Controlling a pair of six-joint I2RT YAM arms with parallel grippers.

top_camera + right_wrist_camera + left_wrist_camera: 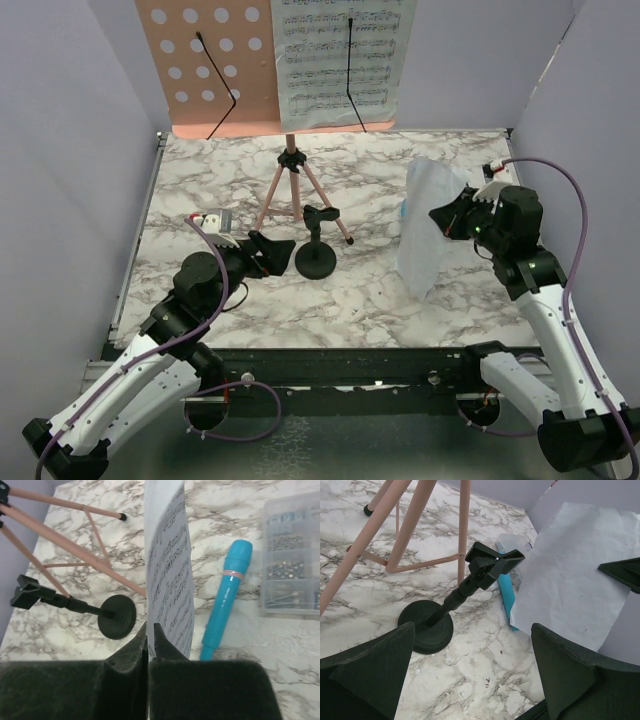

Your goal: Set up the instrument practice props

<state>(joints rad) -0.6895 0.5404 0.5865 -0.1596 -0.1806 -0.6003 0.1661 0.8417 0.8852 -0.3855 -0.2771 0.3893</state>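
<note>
**Second page pinched in the right gripper, left gripper spread wide by the mic stand**

At the right of the top view, the right gripper (452,215) is clamped tight on the side edge of a sheet-music page (170,580). The page stands on edge above the marble table (350,290), its printed staves showing in the right wrist view.

The blue toy microphone (225,600) has a pink band near its head. It lies flat on the marble, between the held page and the clear compartment box (292,555) at the right edge of that view. The box's compartments hold small grey metal parts (285,570), too blurred to name.

At the top centre of the top view, the pink music stand (205,60) stands on its thin tripod legs. Another page (340,60) rests on the right half of its hole-dotted desk, under a black wire retainer.

The black mic stand (316,255) stands on its round base just in front of the tripod legs, tilted slightly. Its clip is at the top.

At the lower left, the left gripper (475,670) is released and holds nothing. Its jaws are spread wide and point at the mic stand's upper part, close to it but not touching.
</note>
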